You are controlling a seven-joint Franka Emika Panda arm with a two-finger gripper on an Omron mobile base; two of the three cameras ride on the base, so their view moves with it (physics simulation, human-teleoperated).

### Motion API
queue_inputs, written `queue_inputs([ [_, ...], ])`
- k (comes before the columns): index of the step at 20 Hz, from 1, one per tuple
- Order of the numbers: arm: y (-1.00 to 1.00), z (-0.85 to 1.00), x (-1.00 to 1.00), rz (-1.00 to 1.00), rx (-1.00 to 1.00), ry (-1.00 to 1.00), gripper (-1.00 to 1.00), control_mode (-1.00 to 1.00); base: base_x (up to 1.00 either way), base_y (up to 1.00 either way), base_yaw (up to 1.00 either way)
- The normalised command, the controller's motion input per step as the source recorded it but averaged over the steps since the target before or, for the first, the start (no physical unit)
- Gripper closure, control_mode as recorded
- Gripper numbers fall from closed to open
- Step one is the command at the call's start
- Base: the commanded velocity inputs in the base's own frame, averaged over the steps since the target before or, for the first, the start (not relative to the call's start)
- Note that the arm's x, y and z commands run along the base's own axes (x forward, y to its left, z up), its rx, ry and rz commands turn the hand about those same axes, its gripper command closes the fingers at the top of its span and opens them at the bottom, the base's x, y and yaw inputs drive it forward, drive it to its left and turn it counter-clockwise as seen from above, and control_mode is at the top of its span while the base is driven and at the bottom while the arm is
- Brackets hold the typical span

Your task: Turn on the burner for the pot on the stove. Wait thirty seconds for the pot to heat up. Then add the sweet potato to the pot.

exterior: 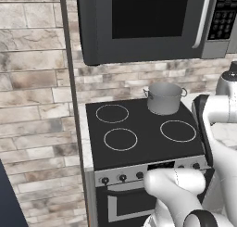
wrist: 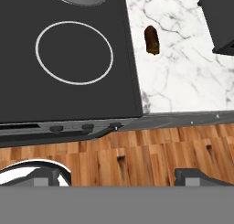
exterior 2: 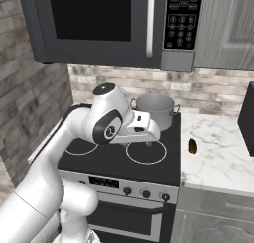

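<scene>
Gripper (wrist: 162, 177) is hovering high above the stove's front edge, looking straight down; its two dark finger tips are sitting well apart at the bottom of the hand view with nothing between them and nothing touched. Below it the wood floor (wrist: 151, 150) is showing, then the steel knob strip.

Step in hand, judging from the layout: reaching a knob to turn on the burner. The black knobs (wrist: 84, 126) are lining the stove (exterior: 139, 142) front, so the hand is needing to drop and tip toward the panel, closing the fingers around one small knob squarely before twisting. The pot is sitting on the back right ring, so the knob choice is mattering; which knob drives that ring cannot be told from here. Approach slowly, since the knobs are small and crowded and a neighbour could get bumped.

Past the knobs, the black glass top is showing the front right ring (wrist: 74, 52), bare. Beside it on the white marble counter (wrist: 183, 77), the sweet potato (wrist: 152, 40) is lying alone, near the stove edge but not touching it. Farthest back, the grey pot (exterior: 164, 97) is standing upright against the brick backsplash, under the microwave (exterior: 148, 22).
</scene>
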Motion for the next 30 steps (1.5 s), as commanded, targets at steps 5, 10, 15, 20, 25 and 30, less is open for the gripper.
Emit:
queue_inputs([
  [5,0.00,0.00,0.00,0.00,0.00,0.00,-1.00,-1.00,0.00,0.00,0.00],
  [10,0.00,0.00,0.00,0.00,0.00,0.00,-1.00,-1.00,0.00,0.00,0.00],
  [15,0.00,0.00,0.00,0.00,0.00,0.00,-1.00,-1.00,0.00,0.00,0.00],
  [20,-0.09,0.00,0.00,0.01,0.00,0.00,-1.00,-1.00,0.00,0.00,0.00],
  [25,-0.27,0.00,0.00,0.05,0.02,0.00,-1.00,-1.00,0.00,0.00,0.00],
  [30,-0.27,0.00,0.00,0.04,0.03,0.00,-1.00,-1.00,0.00,0.00,0.00],
])
